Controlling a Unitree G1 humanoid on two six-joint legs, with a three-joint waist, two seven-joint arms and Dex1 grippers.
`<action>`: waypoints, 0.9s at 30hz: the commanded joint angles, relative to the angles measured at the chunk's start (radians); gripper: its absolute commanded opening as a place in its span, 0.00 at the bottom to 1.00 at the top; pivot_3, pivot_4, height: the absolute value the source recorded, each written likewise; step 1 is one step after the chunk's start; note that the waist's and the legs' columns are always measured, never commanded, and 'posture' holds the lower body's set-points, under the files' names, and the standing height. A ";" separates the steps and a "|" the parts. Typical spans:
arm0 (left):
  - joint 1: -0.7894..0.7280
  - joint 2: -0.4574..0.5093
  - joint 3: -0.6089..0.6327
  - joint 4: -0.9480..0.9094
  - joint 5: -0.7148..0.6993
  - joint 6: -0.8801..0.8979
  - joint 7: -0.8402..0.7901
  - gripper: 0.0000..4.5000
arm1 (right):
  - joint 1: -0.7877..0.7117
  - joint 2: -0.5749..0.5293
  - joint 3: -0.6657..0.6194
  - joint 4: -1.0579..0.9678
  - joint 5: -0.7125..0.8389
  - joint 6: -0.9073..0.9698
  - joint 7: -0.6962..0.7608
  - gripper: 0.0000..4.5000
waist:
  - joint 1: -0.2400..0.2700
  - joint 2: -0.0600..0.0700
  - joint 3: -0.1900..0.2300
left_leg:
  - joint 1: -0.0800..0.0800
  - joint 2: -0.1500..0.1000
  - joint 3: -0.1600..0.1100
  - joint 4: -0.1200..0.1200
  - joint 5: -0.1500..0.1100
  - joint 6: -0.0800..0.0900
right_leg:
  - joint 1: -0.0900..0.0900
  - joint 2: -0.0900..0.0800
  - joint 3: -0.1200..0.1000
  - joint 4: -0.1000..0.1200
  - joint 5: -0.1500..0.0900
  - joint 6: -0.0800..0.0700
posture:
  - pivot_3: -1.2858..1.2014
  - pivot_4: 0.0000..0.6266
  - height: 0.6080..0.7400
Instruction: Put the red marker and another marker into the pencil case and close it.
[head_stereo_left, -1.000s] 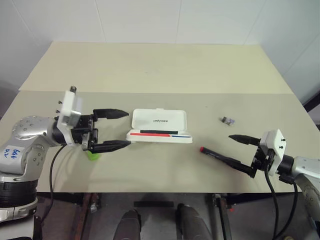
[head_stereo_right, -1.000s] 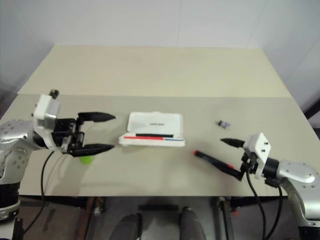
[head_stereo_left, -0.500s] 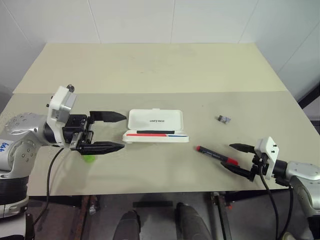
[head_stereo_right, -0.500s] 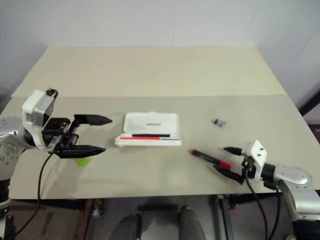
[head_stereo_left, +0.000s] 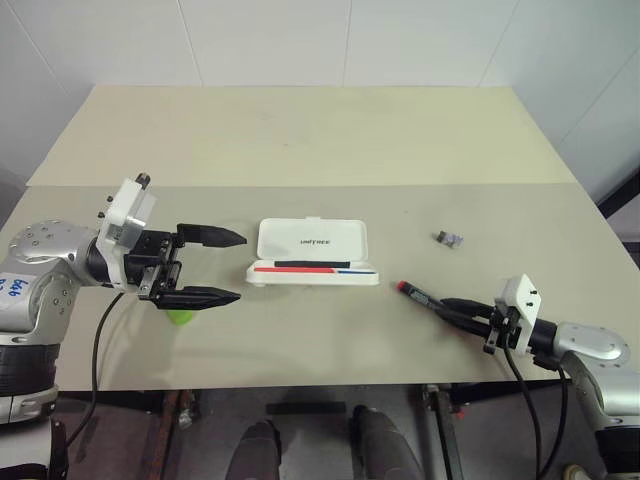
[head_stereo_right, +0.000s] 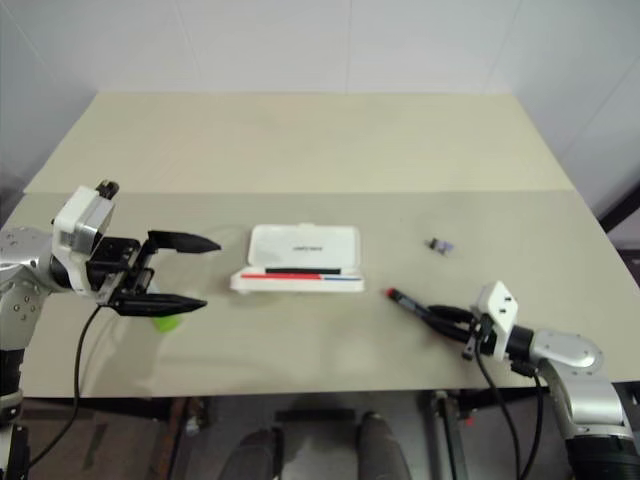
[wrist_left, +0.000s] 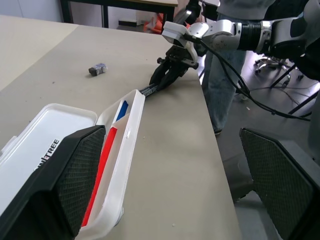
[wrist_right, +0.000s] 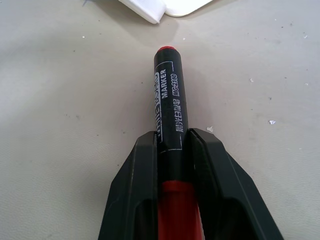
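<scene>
The red marker (head_stereo_left: 425, 297) lies on the table to the right of the pencil case, its small red tail end toward the case. My right gripper (head_stereo_left: 458, 306) is shut on it where the black barrel (wrist_right: 168, 100) meets the red cap (wrist_right: 175, 210). The white pencil case (head_stereo_left: 315, 240) lies open at the middle, with red, blue and black stripes in its front tray (wrist_left: 117, 150). The green marker (head_stereo_left: 181, 317) lies left of the case, partly under the lower finger of my open left gripper (head_stereo_left: 240, 267), which hovers over it and points at the case.
A small grey object (head_stereo_left: 449, 238) lies on the table behind the red marker. The table's front edge runs close to both grippers. In the left wrist view a person's legs (wrist_left: 220, 90) stand past the table's far end, near a chair base.
My right gripper has sunk to the table and shut on the red marker, which it stood open around before. The left gripper has stayed open in about the same place.
</scene>
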 joint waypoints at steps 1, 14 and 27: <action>-0.016 -0.006 -0.003 0.001 0.009 -0.027 -0.005 1.00 | -0.012 -0.008 -0.018 -0.036 -0.002 -0.018 -0.016 0.13 | 0.000 0.000 0.000 | 0.000 0.000 0.000 0.000 0.000 0.000 | 0.000 0.000 0.000 0.000 0.000 0.000 | 0.52 0.24 1.00; 0.033 -0.025 0.035 0.060 0.054 -0.127 0.036 1.00 | -0.333 -0.186 -0.075 -0.094 0.077 0.069 0.049 0.13 | -0.006 0.002 0.001 | 0.000 0.000 0.001 0.000 0.000 0.000 | -0.001 0.000 0.001 0.000 0.000 0.001 | 0.52 0.24 1.00; 0.047 -0.076 0.034 0.073 0.079 -0.176 0.104 1.00 | -0.695 0.155 0.262 0.268 -0.074 -0.105 0.183 0.13 | -0.005 0.001 0.001 | -0.001 0.000 0.001 -0.002 0.000 0.000 | -0.003 0.000 0.000 0.001 0.007 0.012 | 0.52 0.24 1.00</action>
